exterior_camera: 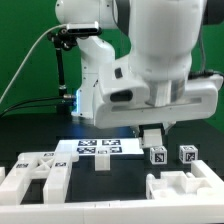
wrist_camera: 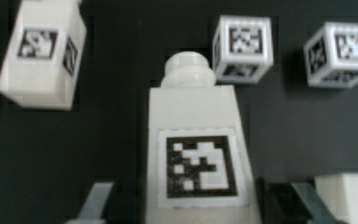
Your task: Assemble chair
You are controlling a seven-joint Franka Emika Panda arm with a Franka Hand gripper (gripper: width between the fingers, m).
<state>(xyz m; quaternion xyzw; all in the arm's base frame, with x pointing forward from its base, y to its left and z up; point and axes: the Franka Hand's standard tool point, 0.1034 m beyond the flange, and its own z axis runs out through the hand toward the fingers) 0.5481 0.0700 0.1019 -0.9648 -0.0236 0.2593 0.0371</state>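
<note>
Black tabletop [exterior_camera: 120, 170], green backdrop behind the arm. The gripper [exterior_camera: 152, 137] sits right of centre in the exterior view, fingers [wrist_camera: 98, 200] spread around a pegged post [wrist_camera: 197, 130] (touching or not, can't tell). Chair blocks [exterior_camera: 35, 172] lie lower left, the marker board [exterior_camera: 100, 146] mid-frame.

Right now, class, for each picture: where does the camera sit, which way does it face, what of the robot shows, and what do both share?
Exterior view: off the arm, facing it across the black table and marker board; arm and jaws show.
Wrist view: on the wrist, looking down at a pegged post; only the jaws' tips show, either side of it.
Shared: the two tagged cubes.
</note>
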